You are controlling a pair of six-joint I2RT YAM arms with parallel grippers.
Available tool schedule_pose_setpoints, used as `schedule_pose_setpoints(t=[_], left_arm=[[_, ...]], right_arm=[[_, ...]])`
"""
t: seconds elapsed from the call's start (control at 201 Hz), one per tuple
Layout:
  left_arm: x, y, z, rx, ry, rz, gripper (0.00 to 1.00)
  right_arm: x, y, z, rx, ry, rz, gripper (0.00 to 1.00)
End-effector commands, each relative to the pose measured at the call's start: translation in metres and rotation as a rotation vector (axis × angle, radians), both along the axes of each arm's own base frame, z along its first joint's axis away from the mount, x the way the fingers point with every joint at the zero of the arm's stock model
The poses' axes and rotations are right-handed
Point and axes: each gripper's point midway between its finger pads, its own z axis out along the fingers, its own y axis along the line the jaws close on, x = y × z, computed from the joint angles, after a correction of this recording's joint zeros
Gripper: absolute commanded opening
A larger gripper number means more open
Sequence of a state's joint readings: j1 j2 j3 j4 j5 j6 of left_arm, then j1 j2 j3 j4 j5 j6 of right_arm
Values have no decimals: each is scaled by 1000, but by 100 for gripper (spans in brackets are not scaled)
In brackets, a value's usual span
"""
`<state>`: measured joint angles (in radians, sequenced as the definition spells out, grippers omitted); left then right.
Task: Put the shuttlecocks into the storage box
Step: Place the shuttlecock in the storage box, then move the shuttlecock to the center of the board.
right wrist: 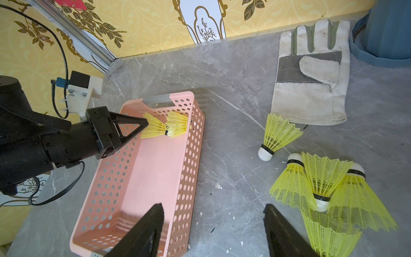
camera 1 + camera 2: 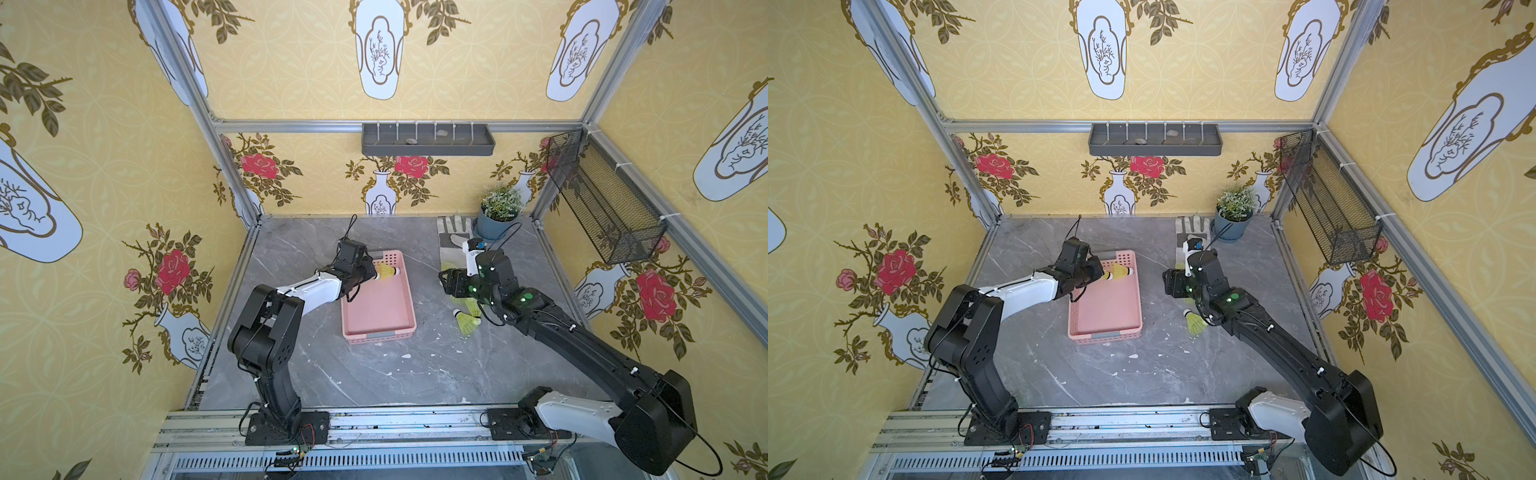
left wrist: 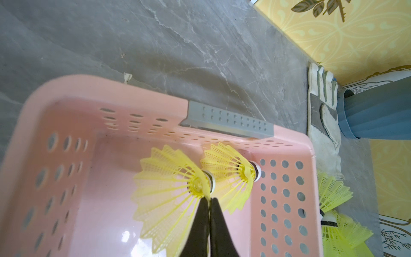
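The pink storage box (image 2: 379,330) (image 2: 1105,336) lies mid-table. My left gripper (image 3: 209,200) (image 2: 374,274) hangs over its far end, shut on the skirt edge of a yellow shuttlecock (image 3: 171,191) (image 1: 154,129). A second shuttlecock (image 3: 229,171) (image 1: 178,123) sits just past it, tip against the box's perforated wall. My right gripper (image 1: 213,211) (image 2: 444,279) hovers open and empty over bare table right of the box. Several shuttlecocks lie loose there: one alone (image 1: 278,135), a cluster (image 1: 324,178) beside my right finger, and one in both top views (image 2: 467,322) (image 2: 1196,322).
A white and grey work glove (image 1: 311,73) (image 2: 453,232) lies flat behind the loose shuttlecocks. A blue plant pot (image 2: 496,226) stands in the back right corner. A dark grey divided tray (image 2: 428,141) and a black wire basket (image 2: 602,195) hang on the walls. White crumbs dot the table.
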<state>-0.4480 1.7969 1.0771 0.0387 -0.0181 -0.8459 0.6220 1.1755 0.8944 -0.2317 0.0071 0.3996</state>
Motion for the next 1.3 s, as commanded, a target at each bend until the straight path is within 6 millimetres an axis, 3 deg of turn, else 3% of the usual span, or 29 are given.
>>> schedule_pose_setpoints(t=[0.0, 0.294, 0.762, 1.1, 1.3], left_arm=[[4, -1, -2, 5, -4, -4, 17], [5, 3, -6, 48, 12, -5, 31], [6, 10, 4, 105, 2, -6, 55], [1, 17, 45, 139, -65, -29, 69], [-13, 20, 83, 151, -130, -81, 72]], right_arm=[[2, 4, 8, 28, -27, 4, 73], [2, 3, 7, 27, -23, 4, 73], [2, 1, 4, 21, -17, -11, 73], [8, -14, -9, -20, 17, -103, 73], [8, -33, -21, -57, 67, -182, 73]])
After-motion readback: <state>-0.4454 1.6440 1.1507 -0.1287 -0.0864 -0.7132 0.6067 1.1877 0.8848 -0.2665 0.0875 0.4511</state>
